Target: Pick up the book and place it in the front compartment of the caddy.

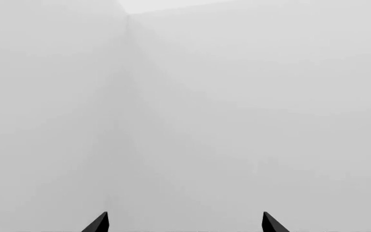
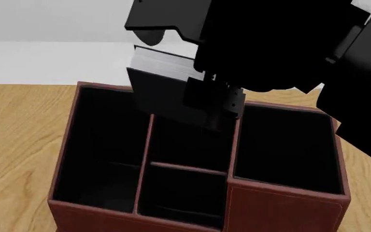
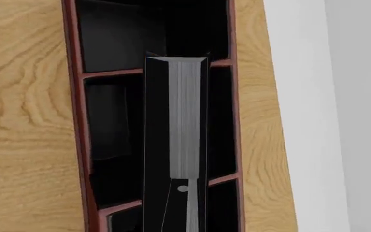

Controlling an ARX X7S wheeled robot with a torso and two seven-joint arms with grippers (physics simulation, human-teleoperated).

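The black book, its white page edge uppermost, hangs tilted over the middle of the red-brown caddy. My right gripper is shut on it from the right and above. In the right wrist view the book runs lengthwise between the fingers of the right gripper, grey page edges facing the camera, above the divided compartments of the caddy. The book's lower end is at about rim height; I cannot tell if it touches a divider. My left gripper is open, facing a blank white wall with nothing between its tips.
The caddy stands on a wooden table, whose far edge meets a white wall. Thin red dividers split the black interior into several compartments. My black right arm fills the upper right of the head view.
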